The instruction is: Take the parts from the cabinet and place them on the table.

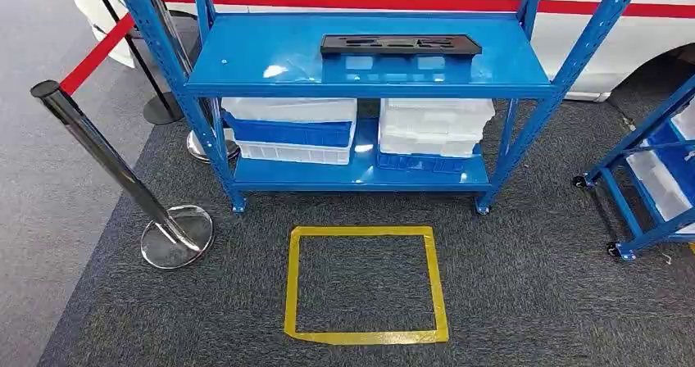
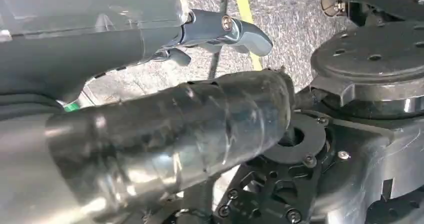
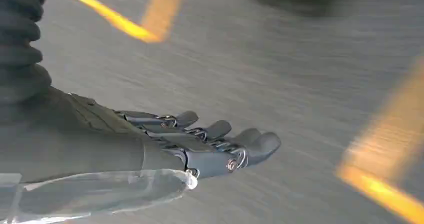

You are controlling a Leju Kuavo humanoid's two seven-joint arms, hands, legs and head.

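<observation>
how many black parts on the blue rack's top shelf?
1: the black part lies flat toward the back of the top shelf. The bins on the lower shelf may hide more.

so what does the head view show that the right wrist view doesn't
Head view alone: the blue metal shelf rack, a flat black moulded part on its top shelf, white and blue plastic bins stacked on the lower shelf, and a chrome barrier post. Right wrist view alone: the robot's right hand, fingers extended, holding nothing. Both: grey carpet with yellow floor tape.
</observation>
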